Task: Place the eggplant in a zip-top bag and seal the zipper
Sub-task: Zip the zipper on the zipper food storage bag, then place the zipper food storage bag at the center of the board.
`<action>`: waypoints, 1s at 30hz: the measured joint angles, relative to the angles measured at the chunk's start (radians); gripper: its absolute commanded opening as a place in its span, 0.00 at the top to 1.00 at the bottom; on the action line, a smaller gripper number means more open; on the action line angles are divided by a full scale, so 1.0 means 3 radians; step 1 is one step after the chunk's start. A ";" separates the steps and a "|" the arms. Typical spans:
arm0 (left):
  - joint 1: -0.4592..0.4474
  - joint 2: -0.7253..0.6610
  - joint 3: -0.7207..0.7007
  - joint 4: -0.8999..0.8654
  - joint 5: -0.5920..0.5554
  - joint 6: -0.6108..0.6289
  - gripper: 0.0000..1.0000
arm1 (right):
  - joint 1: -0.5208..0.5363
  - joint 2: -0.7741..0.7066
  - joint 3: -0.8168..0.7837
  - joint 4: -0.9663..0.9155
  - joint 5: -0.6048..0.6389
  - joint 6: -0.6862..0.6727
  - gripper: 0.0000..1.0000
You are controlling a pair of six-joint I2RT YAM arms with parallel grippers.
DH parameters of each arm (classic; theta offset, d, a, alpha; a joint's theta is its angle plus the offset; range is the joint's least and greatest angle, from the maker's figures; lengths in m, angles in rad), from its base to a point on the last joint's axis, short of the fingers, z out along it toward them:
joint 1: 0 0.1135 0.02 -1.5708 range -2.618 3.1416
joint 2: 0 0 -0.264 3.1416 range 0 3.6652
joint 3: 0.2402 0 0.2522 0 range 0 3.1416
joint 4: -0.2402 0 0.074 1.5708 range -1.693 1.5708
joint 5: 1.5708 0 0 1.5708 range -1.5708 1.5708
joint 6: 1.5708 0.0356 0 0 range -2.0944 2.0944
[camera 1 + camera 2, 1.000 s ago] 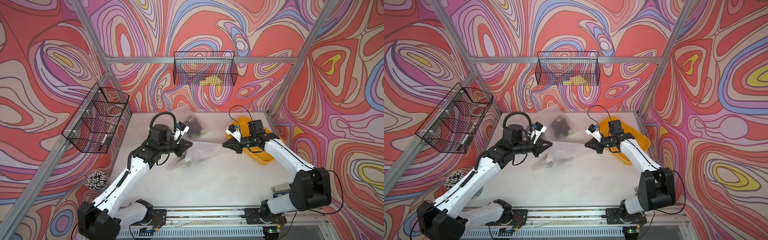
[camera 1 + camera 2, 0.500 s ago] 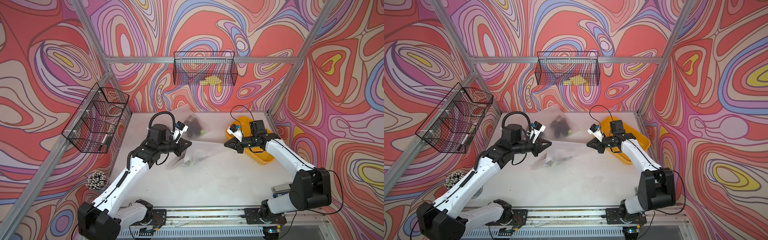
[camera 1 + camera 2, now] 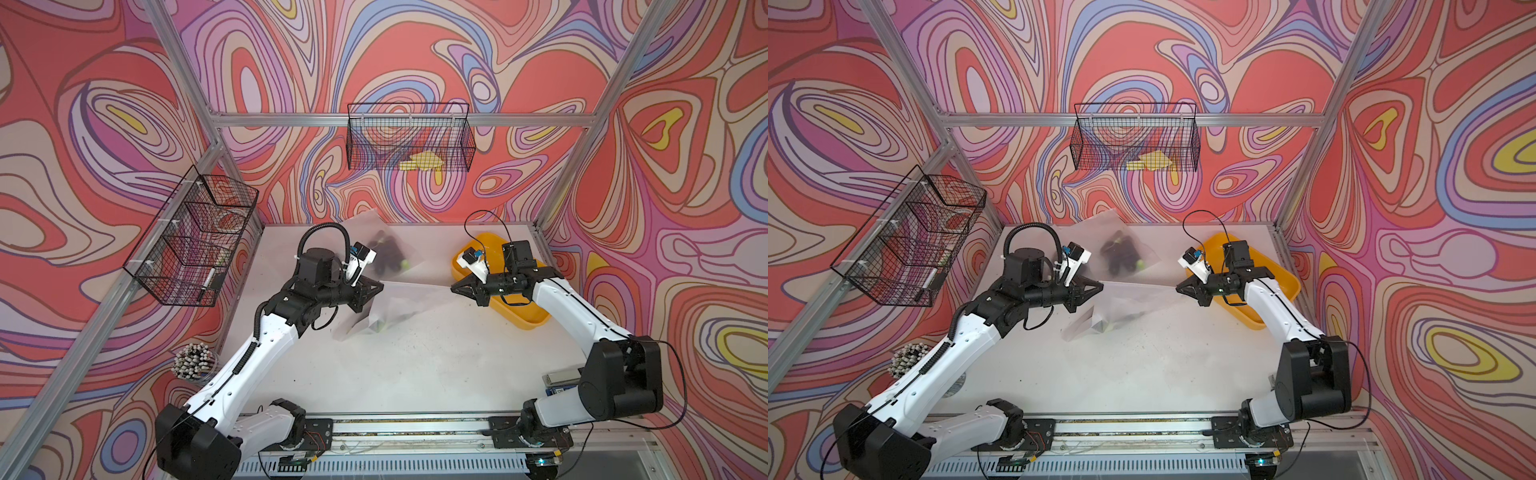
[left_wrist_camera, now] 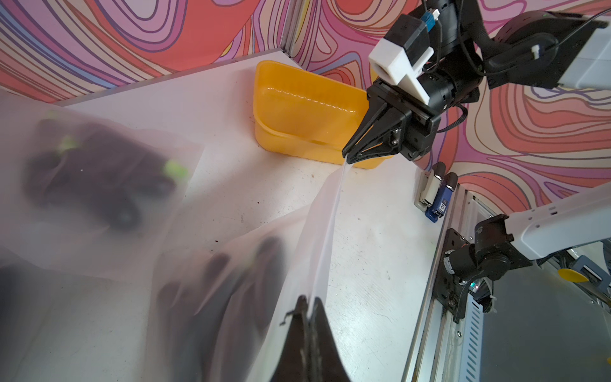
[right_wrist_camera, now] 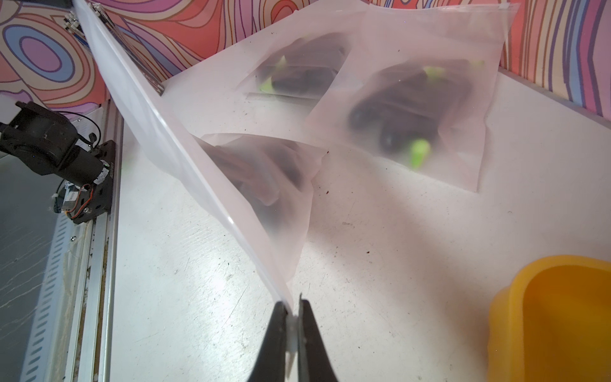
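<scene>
Speckled white worktop [image 3: 415, 374] walled by swirled panels [image 3: 415, 62], yellow tub [image 3: 525, 318] set far right, zip-top bag [image 3: 409, 291] pinched taut between both closed jaws.

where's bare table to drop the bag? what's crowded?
Bare: the front middle of the table, bordered by the held bag, the left arm, the right arm and the front rail. Crowded: the back, where filled bags lie near the yellow tub, and the line between left tool and right tool, spanned by the bag.

We count three zip-top bags [image 5: 429, 49], the eggplants [image 5: 396, 109] inside too blurred to number, one yellow tub [image 4: 304, 109], two wire baskets [image 3: 409, 141], one bundle of white-tipped sticks [image 3: 193, 359].
</scene>
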 measured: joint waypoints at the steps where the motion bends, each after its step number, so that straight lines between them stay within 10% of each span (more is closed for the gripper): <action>1: 0.0000 0.0004 0.0000 0.0001 0.0009 -0.0001 1.00 | -0.0001 0.0000 0.0000 0.0001 -0.0003 0.0015 0.89; 9: 0.0051 0.0070 0.0029 0.0001 0.0010 -0.0001 1.00 | -0.0155 -0.0098 -0.0055 0.0175 0.0098 0.0249 0.59; 19: -0.0469 0.0387 0.0084 0.0024 0.0004 -0.0014 1.00 | -0.0158 -0.0435 0.0041 0.1378 0.0839 0.1333 0.56; 30: -0.0918 0.0991 0.0064 0.0151 0.0896 -0.0301 0.42 | -0.0140 -0.0217 0.0158 0.1593 0.1308 0.1891 0.54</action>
